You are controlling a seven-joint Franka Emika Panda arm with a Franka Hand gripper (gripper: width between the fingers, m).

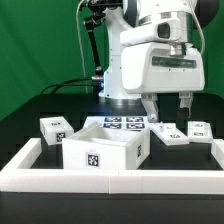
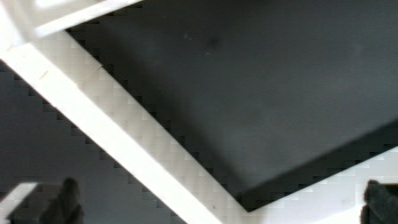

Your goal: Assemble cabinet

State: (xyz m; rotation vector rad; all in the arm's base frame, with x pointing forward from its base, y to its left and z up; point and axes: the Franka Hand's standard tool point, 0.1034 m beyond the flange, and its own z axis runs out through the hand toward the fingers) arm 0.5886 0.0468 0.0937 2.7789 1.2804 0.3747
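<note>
Cabinet of white boxy plastic (image 1: 100, 152) is set on a black counter (image 1: 30, 110) before a green wall (image 1: 40, 40); the jaws, wide apart and empty, are held beyond it, untouching.

A: Entry: the cabinet body (image 1: 100, 152) is white, smooth and matt; it looks like plastic.
B: Agreed. The desk (image 1: 25, 122) is black, matt, faintly grainy. Arm casing (image 1: 165, 65) white, slightly glossy; border rail (image 1: 110, 182) white, matt.

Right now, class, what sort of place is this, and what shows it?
Most likely a robotics lab bench: a white robot arm over a black table fenced by white rails, a green backdrop behind, and a tagged white cabinet body laid out.
</note>
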